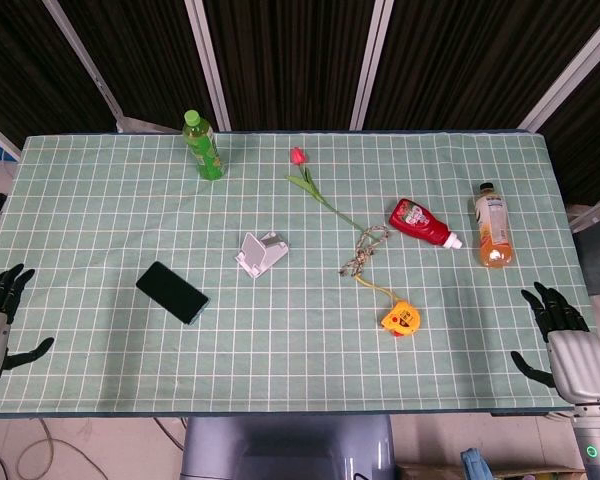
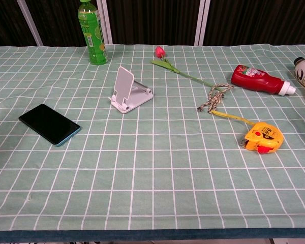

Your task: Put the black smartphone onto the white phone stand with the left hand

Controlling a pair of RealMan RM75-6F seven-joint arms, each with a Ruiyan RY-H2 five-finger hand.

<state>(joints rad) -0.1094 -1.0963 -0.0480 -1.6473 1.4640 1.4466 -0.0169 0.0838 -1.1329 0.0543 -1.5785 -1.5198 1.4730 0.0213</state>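
A green cloth with a white grid [image 1: 280, 370] covers the table, lightly creased. The black smartphone [image 1: 171, 292], a flat glossy slab with a bluish edge, lies face up on the cloth left of centre, well apart from both hands. Just up and to its right stands the white phone stand [image 1: 260, 253], a folded plastic piece with a tilted back plate and a small lip; the phone and stand do not touch. The left hand [image 1: 0, 310] hovers above the table's left edge, dark fingers spread and holding nothing, its arm cut off by the frame. The right hand [image 1: 565, 345] hovers above the right edge, fingers likewise apart and empty. Neither hand shows in the chest view. At the far side a green plastic bottle [image 1: 204, 146] stands upright. An artificial tulip [image 1: 315, 185] with a pink bud lies flat, its stem reaching toward a knotted piece of rope [image 1: 365, 250]. A red ketchup bottle [image 1: 422, 223] and a juice bottle [image 1: 493, 226] lie on their sides at right; the juice bottle is partly cut off in the chest view. A yellow tape measure [image 1: 401, 318] has its tape pulled out toward the rope.
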